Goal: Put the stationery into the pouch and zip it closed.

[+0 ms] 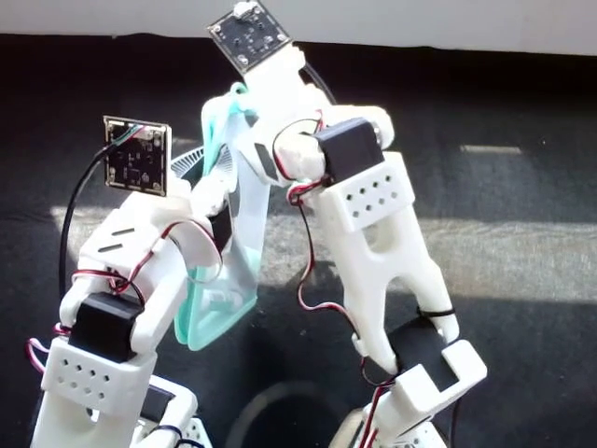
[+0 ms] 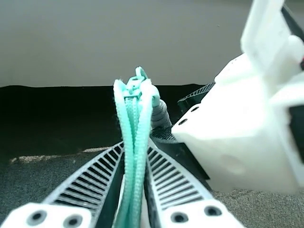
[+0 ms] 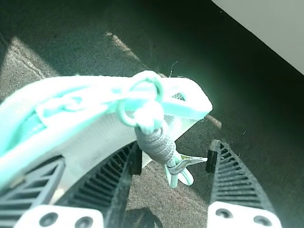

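Observation:
A translucent pouch (image 1: 229, 252) with teal edging hangs in the air between the two arms, its zipper edge running upward. My left gripper (image 1: 216, 182) is shut on the zipper edge partway down, and in the left wrist view the teal zipper tape (image 2: 135, 109) rises from between its ribbed fingers (image 2: 90, 183). My right gripper (image 1: 235, 105) is at the pouch's top end. It stands open there, with the grey cord zipper pull (image 3: 156, 142) dangling between its fingers (image 3: 228, 175) and the pouch corner (image 3: 71, 123) against one finger. I cannot make out what is inside the pouch.
Below lies a dark carpeted surface (image 1: 522, 308) crossed by a sunlit band. A pale wall (image 1: 448, 19) runs along the back. A black cable (image 1: 270, 406) loops near the arm bases. The right arm's white body (image 2: 242, 133) is close beside my left gripper.

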You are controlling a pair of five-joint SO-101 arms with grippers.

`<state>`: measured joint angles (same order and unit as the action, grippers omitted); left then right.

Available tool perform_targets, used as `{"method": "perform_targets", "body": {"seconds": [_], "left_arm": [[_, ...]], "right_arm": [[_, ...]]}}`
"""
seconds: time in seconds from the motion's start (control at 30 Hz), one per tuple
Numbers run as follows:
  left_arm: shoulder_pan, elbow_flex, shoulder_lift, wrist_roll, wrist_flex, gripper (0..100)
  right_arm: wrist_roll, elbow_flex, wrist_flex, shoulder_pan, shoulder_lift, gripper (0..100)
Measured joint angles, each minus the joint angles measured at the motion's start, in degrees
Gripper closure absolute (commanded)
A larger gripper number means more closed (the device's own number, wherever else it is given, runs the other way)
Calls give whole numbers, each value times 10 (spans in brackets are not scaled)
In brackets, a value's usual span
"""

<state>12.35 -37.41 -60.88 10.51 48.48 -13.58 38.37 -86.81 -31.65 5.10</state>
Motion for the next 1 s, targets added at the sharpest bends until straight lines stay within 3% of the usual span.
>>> {"method": "perform_targets", "body": {"seconds": [0.6, 0.83, 1.0], "left_arm": [[3, 0, 0, 0, 27, 990], [32, 17, 1, -1, 84, 990], [37, 22, 1, -47, 97, 990]], "right_arm": [[-37, 0, 40, 0, 17, 771], [-39, 0, 40, 1, 48, 771], [-69, 0, 44, 1, 48, 776]]}}
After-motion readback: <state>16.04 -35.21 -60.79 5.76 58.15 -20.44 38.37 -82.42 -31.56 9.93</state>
